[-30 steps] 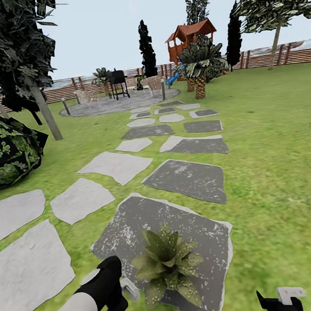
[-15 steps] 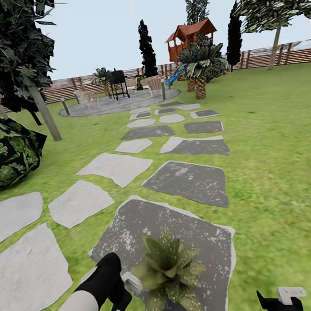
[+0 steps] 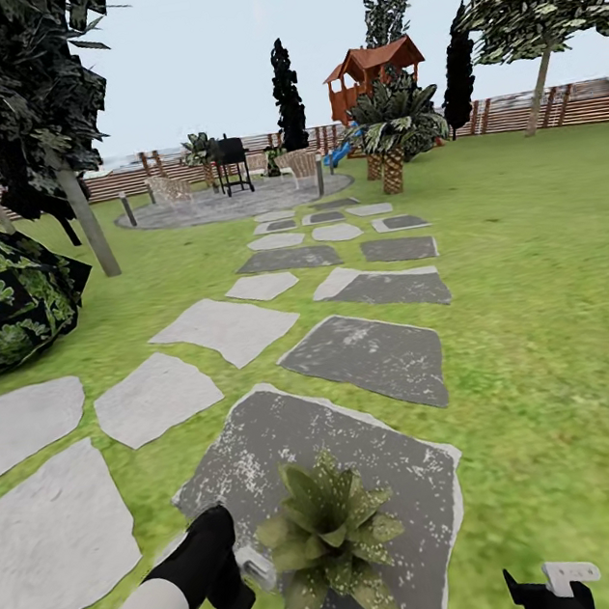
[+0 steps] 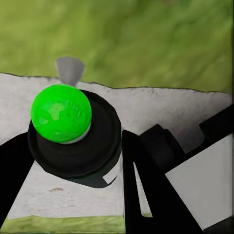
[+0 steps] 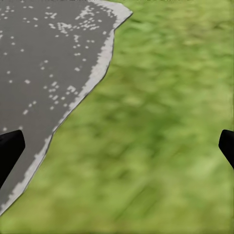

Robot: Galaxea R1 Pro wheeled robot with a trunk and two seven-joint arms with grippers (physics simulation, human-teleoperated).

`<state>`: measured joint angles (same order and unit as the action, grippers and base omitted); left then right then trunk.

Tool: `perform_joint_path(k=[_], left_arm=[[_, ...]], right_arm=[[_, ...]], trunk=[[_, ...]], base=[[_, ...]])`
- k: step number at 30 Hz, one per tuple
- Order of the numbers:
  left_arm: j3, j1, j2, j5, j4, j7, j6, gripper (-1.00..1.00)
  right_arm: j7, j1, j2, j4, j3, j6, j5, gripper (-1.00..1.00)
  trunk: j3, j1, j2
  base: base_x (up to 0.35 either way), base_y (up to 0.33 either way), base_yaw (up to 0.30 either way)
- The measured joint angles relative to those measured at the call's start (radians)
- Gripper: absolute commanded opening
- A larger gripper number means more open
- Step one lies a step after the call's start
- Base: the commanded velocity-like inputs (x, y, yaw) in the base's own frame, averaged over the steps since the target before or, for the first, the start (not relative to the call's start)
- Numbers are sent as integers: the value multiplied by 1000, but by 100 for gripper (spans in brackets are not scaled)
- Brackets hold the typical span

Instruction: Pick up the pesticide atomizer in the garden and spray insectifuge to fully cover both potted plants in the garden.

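While the left gripper (image 4: 73, 161) clamped the pesticide atomizer (image 4: 73, 134) beside the potted plant (image 3: 329, 535), the right gripper (image 5: 117, 146) stood spread.

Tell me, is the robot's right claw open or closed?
Open. In the right wrist view the right gripper has its two black fingertips far apart at opposite edges, with grass and the edge of a dark slab between them.

A green lawn (image 3: 542, 327) carries a path of flat stone slabs, pale ones (image 3: 152, 395) and dark ones (image 3: 366, 354), leading toward a round paved patch (image 3: 231, 203). On the nearest dark slab (image 3: 267, 447) sits a low potted plant (image 3: 329, 535) with pointed speckled leaves.
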<state>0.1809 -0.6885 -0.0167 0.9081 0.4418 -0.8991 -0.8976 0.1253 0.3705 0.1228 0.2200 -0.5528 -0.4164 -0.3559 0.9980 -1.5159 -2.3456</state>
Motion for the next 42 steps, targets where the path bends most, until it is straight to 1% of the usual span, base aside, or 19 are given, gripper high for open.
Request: perform_joint_path(k=[4, 8, 13, 16, 22, 27, 33, 42], left_arm=[[0, 27, 4, -2, -11, -1, 2, -100], [-1, 29, 3, 0, -41, 0, 5, -100], [1, 29, 3, 1, -36, 4, 5, -100], [0, 29, 5, 3, -42, 6, 5, -100], [0, 29, 7, 3, -47, 6, 5, -100], [1, 29, 7, 3, -40, 6, 6, -100], [-2, 29, 5, 1, -36, 6, 3, -100], [-1, 29, 5, 3, -36, 6, 3, -100]], right_arm=[[0, 0, 0, 0, 0, 0, 0, 100], [0, 0, 0, 0, 0, 0, 0, 100], [0, 0, 0, 0, 0, 0, 0, 100], [0, 0, 0, 0, 0, 1, 0, 100], [0, 0, 0, 0, 0, 1, 0, 100], [0, 0, 0, 0, 0, 1, 0, 100], [0, 0, 0, 0, 0, 1, 0, 100], [0, 0, 0, 0, -1, 1, 1, 100]], trunk=[[0, 0, 0], [0, 0, 0], [0, 0, 0], [0, 0, 0], [0, 0, 0], [0, 0, 0], [0, 0, 0], [0, 0, 0]], base=[[38, 0, 0], [8, 0, 0], [36, 7, 0], [50, 197, -85], [-181, 239, -269], [-243, 48, -299], [25, 213, -300], [-7, 330, -298]])
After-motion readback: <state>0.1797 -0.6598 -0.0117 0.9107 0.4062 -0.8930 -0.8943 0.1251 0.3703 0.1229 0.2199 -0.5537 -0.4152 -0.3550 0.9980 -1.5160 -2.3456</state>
